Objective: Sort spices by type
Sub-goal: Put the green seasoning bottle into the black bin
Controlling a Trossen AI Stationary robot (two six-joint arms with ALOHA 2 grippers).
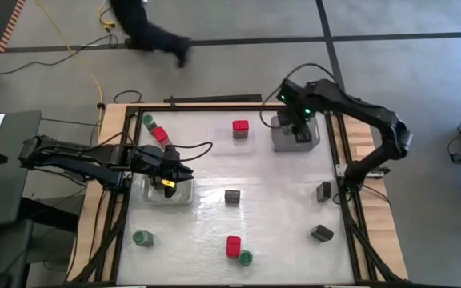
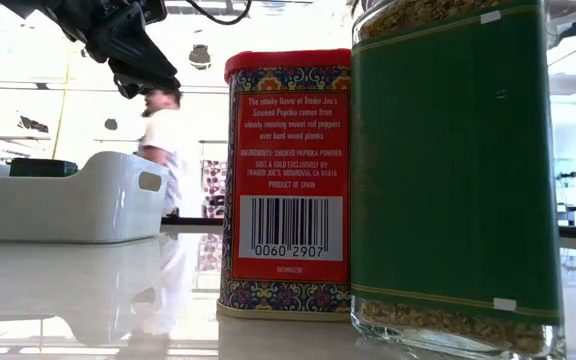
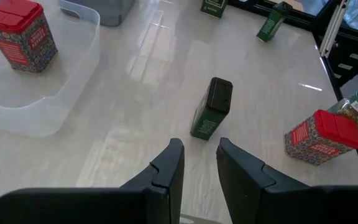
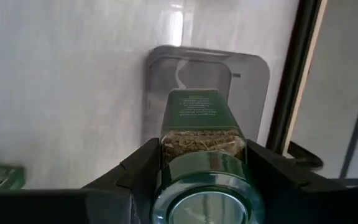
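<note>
My right gripper (image 1: 298, 120) is shut on a green-lidded jar (image 4: 201, 134) and holds it above the grey tray (image 1: 282, 140) at the far right. My left gripper (image 3: 201, 146) hangs open with a narrow gap and nothing between its fingers, over a clear tray (image 1: 154, 192) at the table's left. Ahead of it a dark tin (image 3: 213, 109) stands on the table. A red tin (image 3: 17, 34) stands in another clear tray (image 3: 73, 68). Near the front edge, a red tin (image 2: 286, 180) and a green-labelled jar (image 2: 458, 170) stand side by side. My right gripper pinches the jar between its two fingers (image 4: 143, 171), on opposite sides of the glass body just under the green lid (image 4: 201, 202). The fingers come from above, pointing down. The jar hangs upright below them, lifted clear above the grey tray (image 4: 253, 74).
A green jar (image 1: 148, 121) and a red tin (image 1: 160, 134) stand at the far left, another green jar (image 1: 142, 238) at the near left. Two dark tins (image 1: 324, 190) (image 1: 322, 233) stand near the right edge. A person (image 1: 146, 28) moves beyond the far edge.
</note>
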